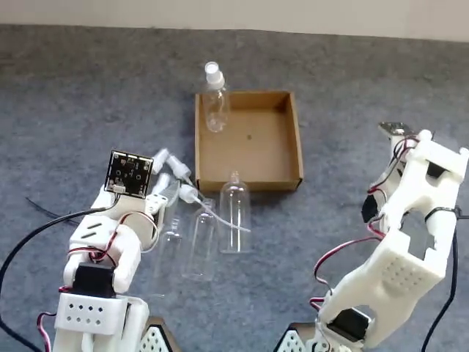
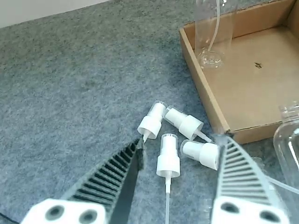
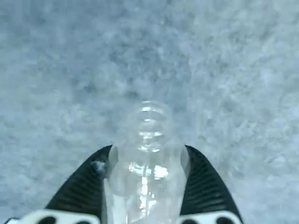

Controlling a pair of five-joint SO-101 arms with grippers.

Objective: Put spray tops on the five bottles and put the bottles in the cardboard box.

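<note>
**A:** Where the left end effector (image 2: 181,142) hangs with its fingers spread apart, what lies around it?

**B:** Four loose spray tops (image 2: 168,156) lie on the grey desk (image 2: 70,93), between and just ahead of the fingers. Their stems point different ways. The cardboard box (image 2: 202,88) is just beside them.

**A:** And the bottles?

**B:** One capped bottle (image 1: 214,99) lies in the box's far corner, its top poking over the far wall. Three uncapped bottles (image 1: 234,213) lie side by side on the desk, necks toward the box's near wall. The right end effector (image 3: 149,150) is clamped on a fifth bottle (image 3: 148,130). Its open neck points out past the fingertips, and its long axis runs in line with the fingers.
</note>
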